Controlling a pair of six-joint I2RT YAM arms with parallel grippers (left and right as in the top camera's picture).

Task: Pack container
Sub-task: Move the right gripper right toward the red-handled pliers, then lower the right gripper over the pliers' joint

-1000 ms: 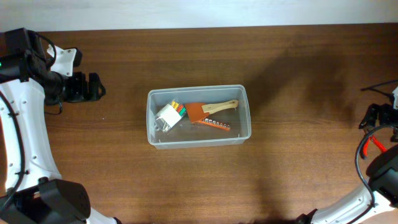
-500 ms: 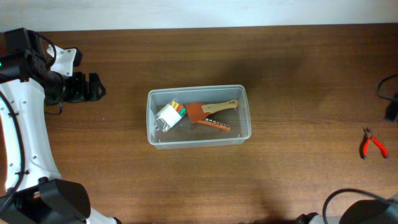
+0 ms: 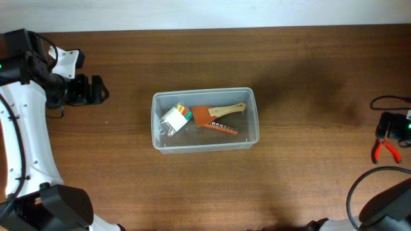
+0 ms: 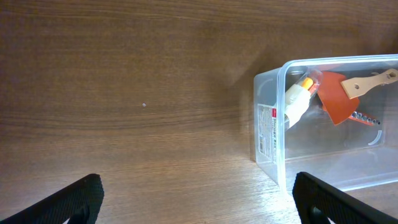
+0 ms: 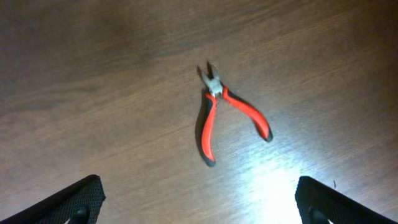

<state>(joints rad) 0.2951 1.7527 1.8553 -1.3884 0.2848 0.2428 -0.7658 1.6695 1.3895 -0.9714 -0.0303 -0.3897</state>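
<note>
The container (image 3: 205, 146) is a clear plastic tub in the middle of the table, also seen from its label end in the left wrist view (image 4: 268, 127). Inside lie a white block with coloured tips (image 3: 174, 118), an orange scraper with a wooden handle (image 3: 215, 113) and a strip of bits (image 3: 225, 128). My left gripper (image 4: 199, 200) stands open and empty over bare wood, left of the tub. Red-handled pliers (image 5: 221, 112) lie on the table near the right edge (image 3: 385, 151). My right gripper (image 5: 199, 200) hovers open over the table, the pliers just beyond its fingertips.
The left arm (image 3: 38, 70) fills the far left side of the table. The right arm's black head (image 3: 392, 125) and cable sit at the right edge. The table's back edge (image 3: 205, 29) runs along the top.
The right arm swung out toward the right edge half a second ago and has come back in beside the pliers. Pliers, tub and left arm have not moved.
</note>
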